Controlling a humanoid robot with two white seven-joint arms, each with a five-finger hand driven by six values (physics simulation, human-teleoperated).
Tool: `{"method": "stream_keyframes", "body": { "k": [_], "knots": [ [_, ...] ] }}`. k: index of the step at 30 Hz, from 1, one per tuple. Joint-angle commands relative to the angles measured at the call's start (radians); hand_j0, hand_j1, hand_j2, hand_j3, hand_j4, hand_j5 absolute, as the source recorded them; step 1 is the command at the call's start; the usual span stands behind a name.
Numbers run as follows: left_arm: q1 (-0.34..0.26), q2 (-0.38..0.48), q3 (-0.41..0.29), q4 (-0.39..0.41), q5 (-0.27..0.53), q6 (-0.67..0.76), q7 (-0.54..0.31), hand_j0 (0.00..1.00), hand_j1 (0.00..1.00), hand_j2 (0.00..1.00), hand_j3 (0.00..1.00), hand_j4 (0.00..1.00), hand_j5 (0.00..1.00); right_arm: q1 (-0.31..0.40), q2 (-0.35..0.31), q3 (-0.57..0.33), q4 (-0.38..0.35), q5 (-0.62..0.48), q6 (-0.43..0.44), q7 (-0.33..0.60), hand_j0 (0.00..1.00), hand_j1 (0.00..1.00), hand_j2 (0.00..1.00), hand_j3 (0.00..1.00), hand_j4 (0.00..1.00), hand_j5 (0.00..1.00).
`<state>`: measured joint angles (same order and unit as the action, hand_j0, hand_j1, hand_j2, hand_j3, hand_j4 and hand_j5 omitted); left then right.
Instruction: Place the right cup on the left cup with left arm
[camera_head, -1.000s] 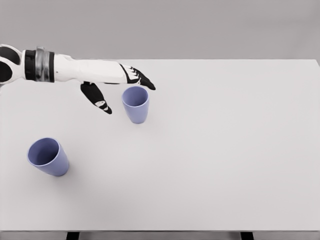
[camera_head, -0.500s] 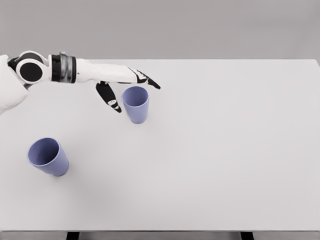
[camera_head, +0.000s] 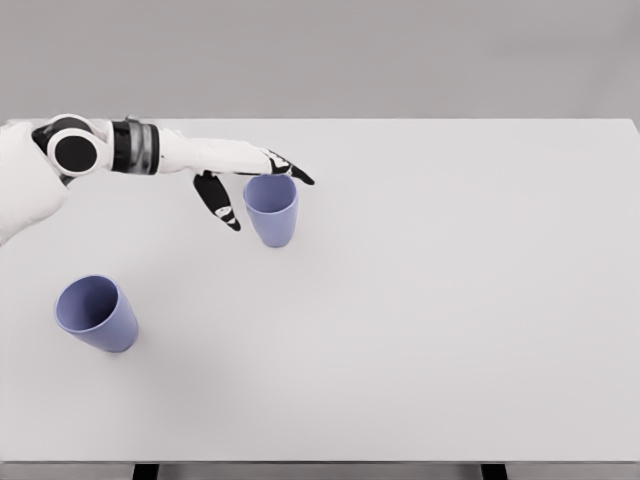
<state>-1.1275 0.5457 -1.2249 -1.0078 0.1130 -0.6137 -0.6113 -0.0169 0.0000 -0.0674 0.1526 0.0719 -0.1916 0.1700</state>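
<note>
Risk of tipping right cup (camera_head: 271, 209) if open, empty left hand (camera_head: 247, 175) closes with thumb (camera_head: 217, 199) not yet touching.

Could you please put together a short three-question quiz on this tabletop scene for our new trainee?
1. True or false: the left robot hand has lifted the right cup off the table.
2. Multiple choice: both cups are A) red B) blue-violet C) green.
3. Fill in: the left cup stands near the table's ____ edge.

Key: 1 false, it stands on the table; 2 B; 3 left.
</note>
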Motion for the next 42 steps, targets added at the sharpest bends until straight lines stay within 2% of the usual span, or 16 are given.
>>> {"method": "stream_keyframes", "body": {
  "k": [1, 4, 5, 6, 7, 16, 17, 20, 24, 30, 35, 42],
  "knots": [
    [0.002, -0.021, 0.010, 0.025, -0.012, 0.003, 0.000, 1.00, 1.00, 1.00, 1.00, 1.00, 1.00, 0.000, 0.000, 0.000, 0.001, 0.000, 0.000, 0.000, 1.00, 1.00, 1.00, 1.00, 1.00, 1.00],
    [0.005, -0.026, 0.010, 0.023, -0.012, 0.003, 0.000, 0.99, 0.99, 0.99, 0.99, 0.99, 0.99, 0.000, 0.000, 0.000, 0.001, 0.000, 0.000, 0.000, 1.00, 1.00, 1.00, 1.00, 1.00, 1.00],
    [0.006, -0.026, 0.010, 0.023, -0.012, 0.003, 0.000, 0.90, 0.90, 0.90, 0.90, 0.90, 0.90, 0.000, 0.000, 0.000, 0.001, 0.000, 0.000, 0.000, 1.00, 1.00, 1.00, 1.00, 1.00, 1.00],
    [0.006, -0.026, 0.010, 0.023, -0.012, 0.003, 0.000, 0.76, 0.76, 0.76, 0.76, 0.76, 0.76, 0.000, 0.000, 0.000, -0.001, 0.000, 0.000, 0.000, 1.00, 1.00, 1.00, 1.00, 1.00, 1.00],
    [0.006, -0.026, 0.010, 0.023, -0.012, 0.003, 0.000, 0.69, 0.69, 0.69, 0.69, 0.69, 0.69, 0.000, 0.000, 0.000, -0.001, 0.000, 0.000, 0.000, 1.00, 1.00, 1.00, 1.00, 1.00, 1.00],
    [0.014, -0.012, 0.012, 0.009, -0.009, 0.003, 0.000, 0.58, 0.58, 0.58, 0.58, 0.58, 0.58, 0.000, 0.000, 0.000, 0.001, 0.000, 0.000, 0.000, 1.00, 1.00, 1.00, 1.00, 1.00, 1.00],
    [0.015, -0.006, 0.012, -0.027, -0.003, 0.003, 0.000, 0.56, 0.56, 0.56, 0.56, 0.56, 0.56, 0.000, 0.000, 0.000, -0.001, 0.000, 0.000, 0.000, 1.00, 1.00, 1.00, 1.00, 1.00, 1.00],
    [0.014, 0.109, 0.028, -0.172, 0.059, 0.003, 0.000, 0.51, 0.51, 0.51, 0.51, 0.51, 0.51, 0.000, 0.000, 0.000, 0.001, 0.000, 0.000, 0.000, 1.00, 1.00, 1.00, 1.00, 1.00, 1.00],
    [0.012, 0.261, 0.055, -0.310, 0.112, 0.003, 0.000, 0.51, 0.51, 0.51, 0.51, 0.51, 0.51, 0.000, 0.000, 0.000, -0.001, 0.000, 0.000, 0.000, 1.00, 1.00, 1.00, 1.00, 1.00, 1.00],
    [0.002, 0.580, 0.082, -0.540, 0.229, 0.003, 0.000, 0.51, 0.51, 0.51, 0.51, 0.51, 0.51, 0.000, 0.000, 0.000, 0.001, 0.000, 0.000, 0.000, 1.00, 1.00, 1.00, 1.00, 1.00, 1.00],
    [0.000, 0.783, 0.091, -0.653, 0.261, 0.003, 0.000, 0.52, 0.52, 0.52, 0.52, 0.52, 0.52, 0.000, 0.000, 0.000, -0.001, 0.000, 0.000, 0.000, 1.00, 1.00, 1.00, 1.00, 1.00, 1.00],
    [0.011, 0.985, 0.124, -0.756, 0.312, 0.003, 0.000, 0.52, 0.52, 0.52, 0.52, 0.52, 0.52, 0.000, 0.000, 0.000, 0.001, 0.000, 0.000, 0.000, 1.00, 1.00, 1.00, 1.00, 1.00, 1.00]
  ]
}}
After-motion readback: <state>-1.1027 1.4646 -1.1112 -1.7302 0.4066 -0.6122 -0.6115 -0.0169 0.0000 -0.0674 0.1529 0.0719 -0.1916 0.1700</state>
